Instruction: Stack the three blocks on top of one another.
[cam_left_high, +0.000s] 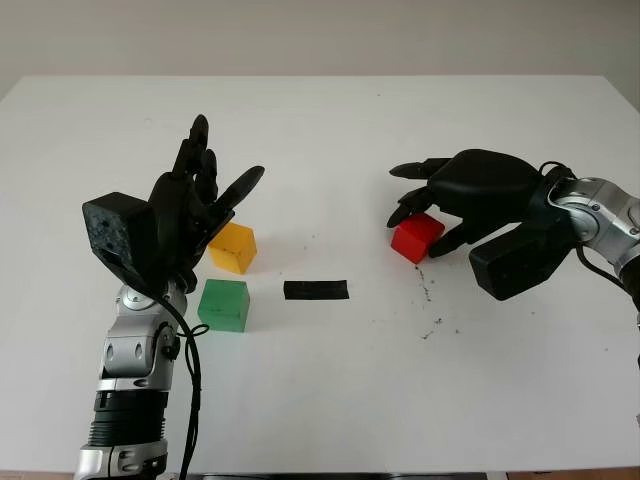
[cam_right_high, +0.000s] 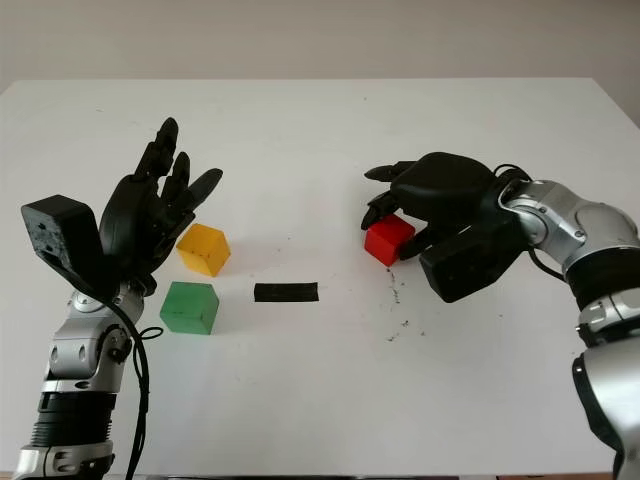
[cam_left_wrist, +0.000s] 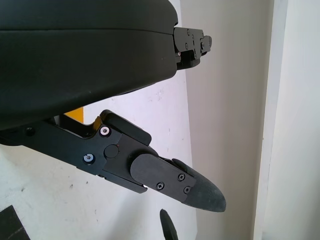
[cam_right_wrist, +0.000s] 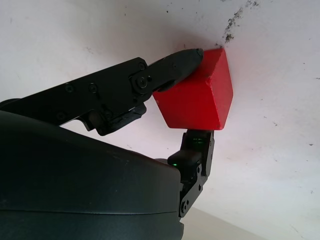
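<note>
Red block (cam_left_high: 416, 237) pinched by right hand (cam_left_high: 470, 190); left hand (cam_left_high: 195, 205) raised, open, empty

My right hand (cam_right_high: 425, 205) closes on the red block (cam_right_high: 388, 240); my open left hand (cam_right_high: 150, 215) is raised beside the yellow block (cam_right_high: 203, 249) and green block (cam_right_high: 189, 307).

No writing, label, brand, number or sign can be read anywhere here. The faces of the red block (cam_right_wrist: 197, 95), pinched between the fingers (cam_right_wrist: 175, 65) of the right hand (cam_left_high: 470, 190), are plain, and so are the yellow block (cam_left_high: 232, 247) just beside the left hand's fingers (cam_left_high: 205, 185) and the green block (cam_left_high: 223, 304) near it. The black strip (cam_left_high: 316, 290) on the table (cam_left_high: 330, 400), well apart from both sets of fingers, carries no lettering.
</note>
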